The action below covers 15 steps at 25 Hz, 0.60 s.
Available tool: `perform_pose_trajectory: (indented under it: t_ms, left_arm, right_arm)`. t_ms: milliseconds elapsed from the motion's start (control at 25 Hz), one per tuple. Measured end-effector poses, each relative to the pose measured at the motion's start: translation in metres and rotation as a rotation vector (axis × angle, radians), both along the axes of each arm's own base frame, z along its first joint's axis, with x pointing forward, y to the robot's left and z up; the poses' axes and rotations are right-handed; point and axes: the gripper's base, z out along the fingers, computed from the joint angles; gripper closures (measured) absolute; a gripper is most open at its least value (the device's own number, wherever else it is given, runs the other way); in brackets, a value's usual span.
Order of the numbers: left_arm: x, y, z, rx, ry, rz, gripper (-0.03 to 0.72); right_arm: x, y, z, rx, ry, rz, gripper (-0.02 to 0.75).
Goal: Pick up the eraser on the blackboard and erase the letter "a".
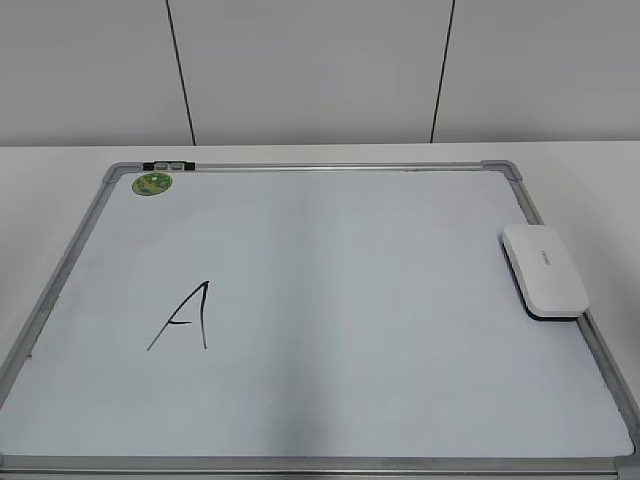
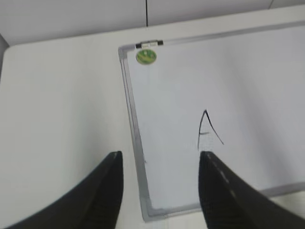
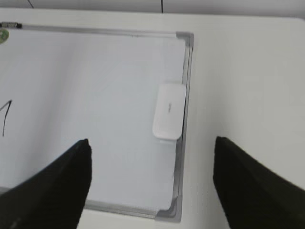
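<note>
Starting at the left: left gripper spread wide with nothing between the fingers, hanging above the left rail of the blackboard, partly over the bare table. Just ahead of it, on the board's left half, an angular capital A in black marker, with a round green sticker up in the far left corner. Same mark low on the left in the exterior view.

Across the middle of the board, plain white only. No small round letter "a" to be made out in any of the three views; either absent or too faint to tell.

On to the right: eraser lying flat on the board, hard against the right rail, white top up, dark underside just showing at its near end. Long axis along that rail, running near to far. Untouched, not yet lifted.

Right gripper also spread wide and empty, held high, with the eraser ahead of it and a shade to the right of centre, roughly lengthwise to the line of reach. Clearly the nearer arm. Judged from this: reach forward and down, fingers astride the short width.
</note>
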Motion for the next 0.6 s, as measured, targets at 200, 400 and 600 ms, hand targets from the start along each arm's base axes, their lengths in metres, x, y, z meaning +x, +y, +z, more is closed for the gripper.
perform_pose_trajectory:
  t_ms: [200,400,600]
  left_arm:
    - [-0.040,-0.004,-0.057,-0.039,0.063,-0.025,0.309]
    - [-0.075,-0.006,-0.111,-0.052,0.076,-0.032,0.309]
    - [-0.097,-0.004,-0.142,-0.036,0.015,-0.020,0.309]
  right_arm:
    - [-0.053,-0.003,-0.055,0.013,0.057,0.010,0.147]
    - [-0.100,-0.007,-0.100,0.016,0.023,0.009,0.148]
    - [-0.129,-0.013,-0.132,-0.016,-0.031,-0.010,0.148]
